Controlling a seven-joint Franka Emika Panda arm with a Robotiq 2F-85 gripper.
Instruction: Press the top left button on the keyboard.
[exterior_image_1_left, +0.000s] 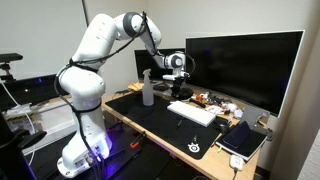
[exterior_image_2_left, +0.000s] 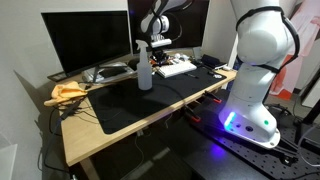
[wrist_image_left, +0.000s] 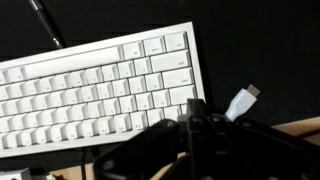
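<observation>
**Top-left key press: hovering, nothing pressed yet**

So the keyboard (exterior_image_1_left: 192, 112) is lying flat on the black mat (exterior_image_1_left: 160, 126), just in front of the big monitor (exterior_image_1_left: 245, 62). In the wrist view it fills the upper left of the picture, tilted a bit, with one end of it showing and the rest running off the frame.

My claw (exterior_image_1_left: 178, 66) hangs in the air above the keyboard, clearly apart from it in both exterior views. From the wrist it sits low in the picture (wrist_image_left: 192, 110), over the keyboard's corner, at its end keys. As far as I can make out the fingers are pinched together with nothing between them, which is how I'd want them for poking a key, but it's dark down there so take that loosely.

Progress, as I judge it: the approach is only partly done. No key is touched, so the press itself is all left to do. I'm already about over the top-left key and need to come straight down. I can tell from these pictures which corner counts as top left: the one by my claw.

Other stuff around: a white spray bottle (exterior_image_2_left: 144, 68) standing on the mat beside the keyboard, a white plug (wrist_image_left: 243, 102) lying near my fingertips, and a dark notebook (exterior_image_1_left: 243, 138) at the desk (exterior_image_2_left: 75, 140) edge.
</observation>
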